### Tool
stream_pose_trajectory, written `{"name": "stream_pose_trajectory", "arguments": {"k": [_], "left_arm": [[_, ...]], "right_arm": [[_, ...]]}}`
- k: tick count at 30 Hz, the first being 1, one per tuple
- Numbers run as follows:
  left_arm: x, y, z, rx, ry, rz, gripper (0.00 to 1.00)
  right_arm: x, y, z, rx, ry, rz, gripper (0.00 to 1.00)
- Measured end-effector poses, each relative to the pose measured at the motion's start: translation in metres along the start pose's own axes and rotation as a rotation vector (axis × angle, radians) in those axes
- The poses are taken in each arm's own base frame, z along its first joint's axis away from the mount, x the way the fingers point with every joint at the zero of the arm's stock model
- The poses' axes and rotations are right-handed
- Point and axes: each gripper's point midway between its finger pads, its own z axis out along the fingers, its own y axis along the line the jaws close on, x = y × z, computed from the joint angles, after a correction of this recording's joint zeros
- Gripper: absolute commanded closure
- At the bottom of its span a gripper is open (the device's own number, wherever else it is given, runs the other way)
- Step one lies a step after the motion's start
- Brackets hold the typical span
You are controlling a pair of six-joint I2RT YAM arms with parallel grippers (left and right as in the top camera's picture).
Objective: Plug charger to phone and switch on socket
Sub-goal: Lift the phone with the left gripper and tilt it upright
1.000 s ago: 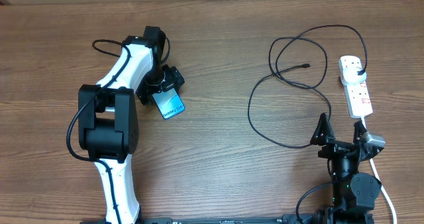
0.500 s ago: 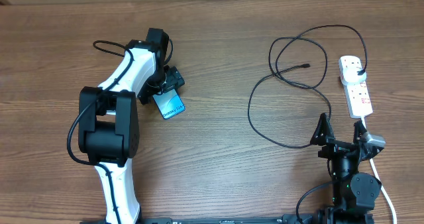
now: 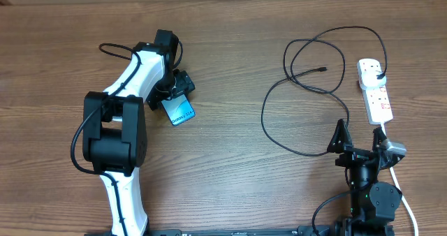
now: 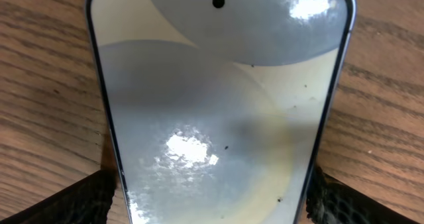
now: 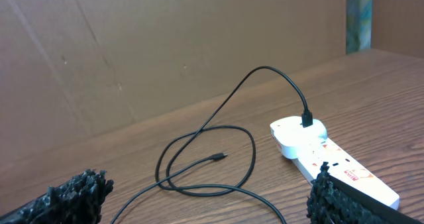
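The phone (image 3: 179, 110), with a light-blue screen, lies on the wooden table at centre left and fills the left wrist view (image 4: 218, 105). My left gripper (image 3: 174, 91) has a finger beside each long edge of the phone (image 4: 212, 201) and is starting to close on it. The black charger cable (image 3: 307, 54) lies in loops at the right. Its connector tip (image 3: 323, 70) is loose on the table (image 5: 222, 157). Its black plug (image 5: 307, 120) sits in the white socket (image 3: 375, 91), which also shows in the right wrist view (image 5: 334, 161). My right gripper (image 3: 360, 144) is open and empty near the front edge (image 5: 202, 201).
The socket's white cord (image 3: 399, 187) runs down past the right arm base to the front edge. A brown cardboard wall (image 5: 132, 52) stands behind the table. One loop of cable (image 3: 279, 135) lies just left of my right gripper.
The left arm's white link has shifted very slightly. The phone, the cable and the right arm have not moved.
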Motion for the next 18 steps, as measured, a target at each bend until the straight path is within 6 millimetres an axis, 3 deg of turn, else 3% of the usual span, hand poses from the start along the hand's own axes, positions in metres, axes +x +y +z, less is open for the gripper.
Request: {"name": "stream_pose_trajectory", "arguments": {"k": [18], "left_arm": [[0.0029,-0.0027,-0.0011,0.016,0.015,-0.020,0.27]], "right_arm": [[0.0000,-0.0002,0.0000,0.001,0.000,0.001,0.00]]}}
